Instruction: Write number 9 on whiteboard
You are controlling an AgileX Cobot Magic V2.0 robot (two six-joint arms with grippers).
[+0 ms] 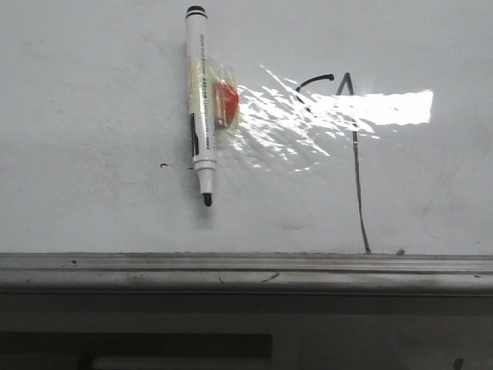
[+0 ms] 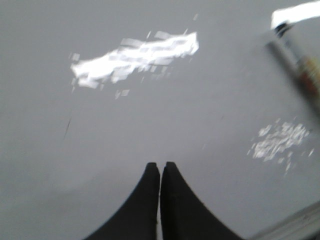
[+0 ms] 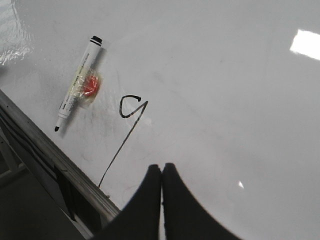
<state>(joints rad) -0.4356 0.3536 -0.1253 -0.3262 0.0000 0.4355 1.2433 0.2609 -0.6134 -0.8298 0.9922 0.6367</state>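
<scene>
The whiteboard [image 1: 100, 116] fills the front view, glossy white with a glare patch. On it stands the number 9 [image 1: 356, 169]: a small curved hook, a peak and one long tail running down to the rail; the right wrist view shows the number 9 [image 3: 131, 107] too. A white marker [image 1: 202, 108] with its black tip bare lies on the board left of the 9, with tape and a red piece stuck to its side. It also shows as the marker [image 3: 76, 85] and, blurred, the marker [image 2: 300, 67]. My left gripper [image 2: 160, 165] and right gripper [image 3: 161, 166] are shut and hold nothing.
A grey metal rail [image 1: 246, 270] runs along the board's near edge, seen also as the rail [image 3: 55, 160]. A tiny black dash mark [image 1: 163, 165] sits left of the marker. Below the rail is a dark frame with a slot.
</scene>
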